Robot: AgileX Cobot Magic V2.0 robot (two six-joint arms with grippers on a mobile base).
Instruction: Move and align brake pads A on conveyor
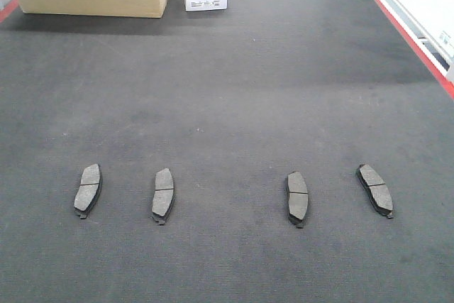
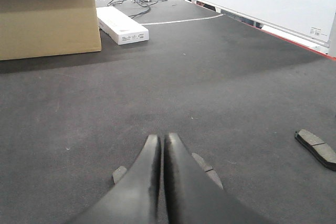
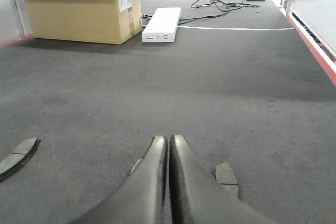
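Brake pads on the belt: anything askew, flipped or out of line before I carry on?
Mostly tidy. Four brake pads sit in one row on the conveyor, friction faces up. The leftmost pad leans right and the rightmost pad leans left, so angles differ; the middle gap is wider. No damage visible.

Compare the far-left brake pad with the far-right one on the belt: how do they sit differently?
In the front view, the far-left brake pad leans with its top end toward the right, while the far-right brake pad leans with its top end toward the left. The far-right one's tilt looks steeper; the far-left one sits closer to straight. Both lie flat on the conveyor, friction face up, in roughly the same row.
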